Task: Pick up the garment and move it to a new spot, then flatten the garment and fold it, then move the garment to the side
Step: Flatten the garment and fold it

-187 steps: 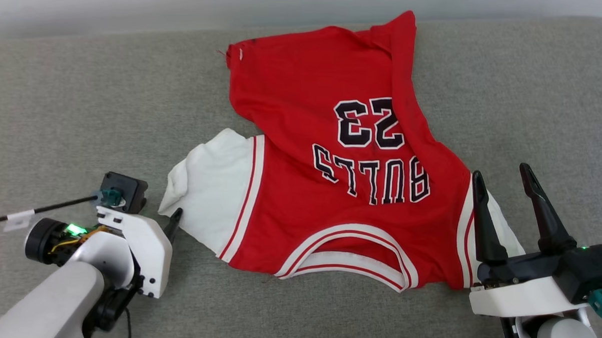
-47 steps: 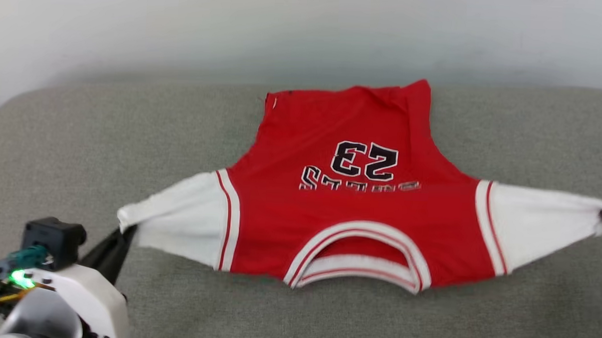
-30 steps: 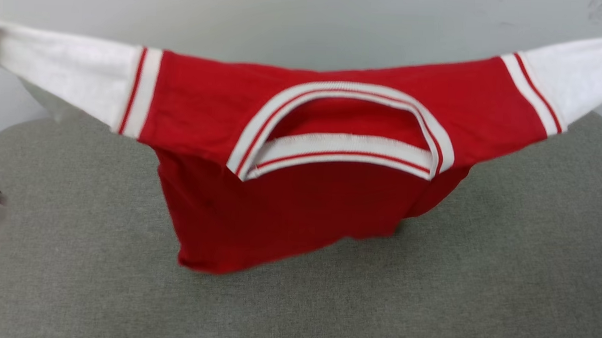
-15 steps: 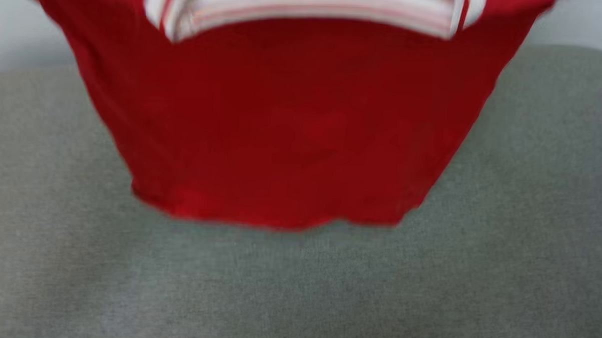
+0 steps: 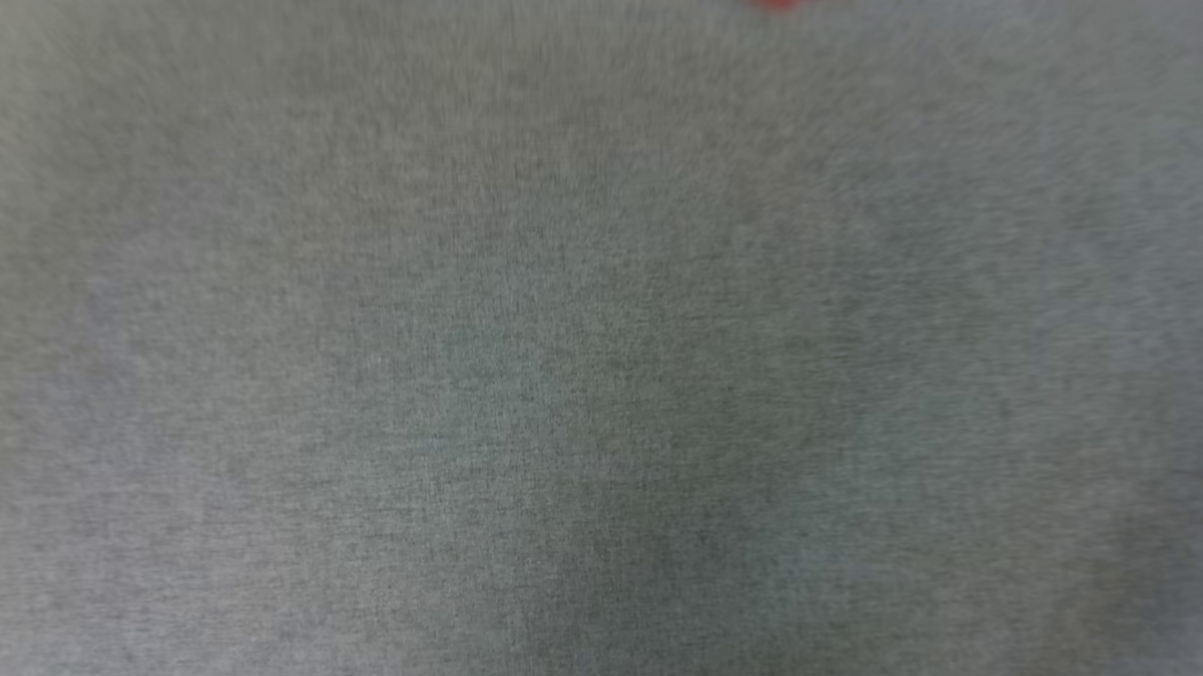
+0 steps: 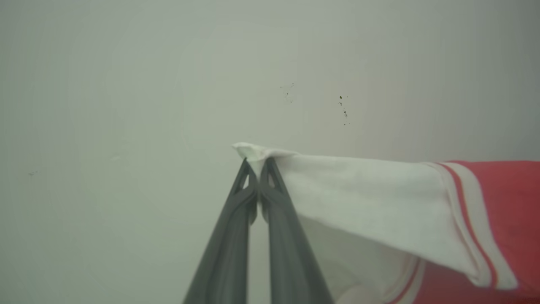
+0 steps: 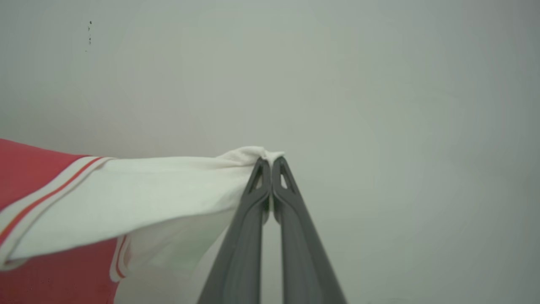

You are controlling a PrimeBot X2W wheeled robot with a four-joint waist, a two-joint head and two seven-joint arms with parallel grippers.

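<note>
Left wrist view: left gripper (image 6: 258,164), fingers pinched together on the tip of one white sleeve of the shirt (image 6: 371,190), held in the air before a pale wall (image 6: 126,84). Right wrist view: right gripper (image 7: 271,162), clamped likewise on the opposite white sleeve tip. Head view: blurred grey cushion (image 5: 600,378), red scrap of cloth at the top edge.

Head view: faces down, close, blurred, on grey woven fabric surface (image 5: 600,378). Left wrist view: faces pale blank wall (image 6: 126,84). Right wrist view: likewise. Wrist views share red T-shirt with white sleeves (image 6: 358,190), from opposite sleeve ends.
</note>
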